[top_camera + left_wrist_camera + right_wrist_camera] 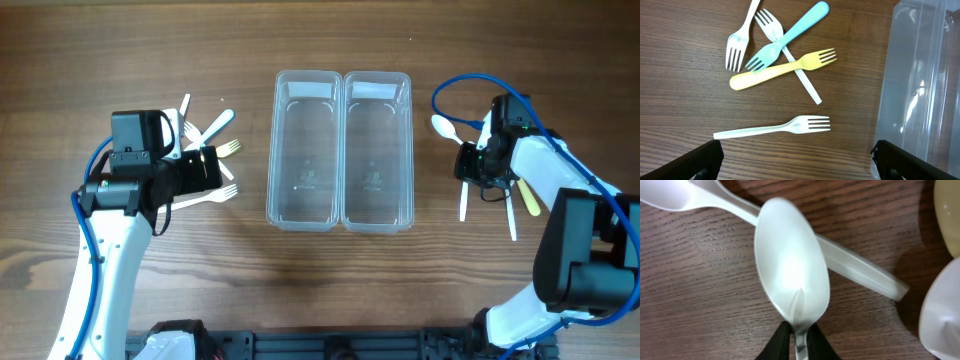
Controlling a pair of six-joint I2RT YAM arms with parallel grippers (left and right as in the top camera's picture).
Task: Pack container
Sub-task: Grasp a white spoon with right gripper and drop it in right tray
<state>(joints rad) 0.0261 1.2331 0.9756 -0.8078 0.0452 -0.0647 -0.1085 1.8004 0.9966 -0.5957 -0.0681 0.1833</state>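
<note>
Two clear plastic containers stand side by side mid-table, the left one and the right one, both empty. My left gripper is open and empty, just short of a lone white fork. A yellow fork, a blue fork and two white forks lie crossed beyond it. My right gripper is shut on the neck of a white spoon, low over the table to the right of the containers.
Under the held spoon lies another white spoon. A yellow spoon and a further white spoon lie to its right. The left container's wall stands close to my left gripper's right finger.
</note>
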